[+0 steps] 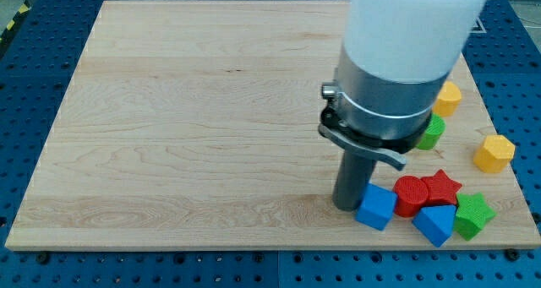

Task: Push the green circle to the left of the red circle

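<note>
Two blocks matter here: the green circle [433,132], half hidden behind my arm, sits up and to the view's right of my tip [347,205], while the red circle [411,194] lies just right, past a blue cube [376,207]. No jaws; only a bare rod.

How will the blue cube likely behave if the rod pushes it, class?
It probably slides rather than rolls, since the blue cube rests on a flat face. With my tip at its left side, an off-centre push may spin it. It looks to touch the red circle, so that would likely shift too.
</note>
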`<state>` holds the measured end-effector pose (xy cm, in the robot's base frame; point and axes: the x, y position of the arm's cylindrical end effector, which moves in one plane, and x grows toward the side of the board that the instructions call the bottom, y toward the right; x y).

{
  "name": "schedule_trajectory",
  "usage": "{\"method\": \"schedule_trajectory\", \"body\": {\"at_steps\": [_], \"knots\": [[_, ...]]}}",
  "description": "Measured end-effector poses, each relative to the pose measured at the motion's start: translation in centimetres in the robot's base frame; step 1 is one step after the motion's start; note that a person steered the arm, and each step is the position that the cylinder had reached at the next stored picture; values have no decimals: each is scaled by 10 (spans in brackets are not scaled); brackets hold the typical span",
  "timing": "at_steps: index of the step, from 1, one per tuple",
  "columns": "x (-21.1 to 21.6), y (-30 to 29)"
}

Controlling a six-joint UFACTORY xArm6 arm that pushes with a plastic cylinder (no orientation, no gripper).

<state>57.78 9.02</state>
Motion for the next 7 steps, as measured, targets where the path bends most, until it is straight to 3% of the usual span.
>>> {"method": "schedule_trajectory", "body": {"at_steps": [2, 3, 4, 5, 7], "knots": [[1, 7], [-26, -39], [-85, -52], [-141, -19], [-144, 84]]}}
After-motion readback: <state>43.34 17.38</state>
